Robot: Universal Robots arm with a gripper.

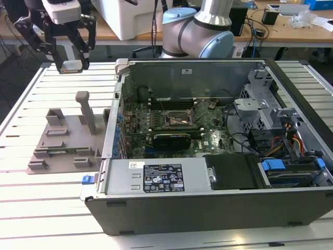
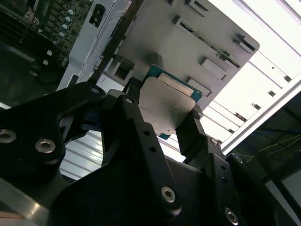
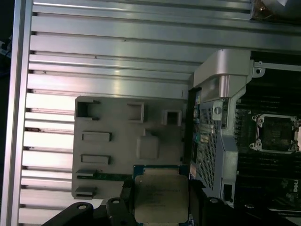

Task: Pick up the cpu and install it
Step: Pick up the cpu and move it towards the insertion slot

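My gripper [image 1: 71,58] hangs high above the table at the exterior view's far left, above the grey plastic tray [image 1: 62,140]. It is shut on the cpu [image 1: 72,66], a flat square chip with a silvery top. In both wrist views the cpu [image 2: 167,103] [image 3: 159,197] sits clamped between the two black fingers [image 2: 135,101]. The open computer case [image 1: 208,208] lies to the exterior view's right, and the black-framed motherboard socket [image 1: 179,121] [image 3: 276,134] sits inside it, apart from the gripper.
The tray has an upright post [image 1: 86,109] and several recesses. The arm's base [image 1: 200,34] stands behind the case. Drive bays and cables [image 1: 281,135] fill the case's right end. The slatted metal table [image 1: 47,208] surrounds everything.
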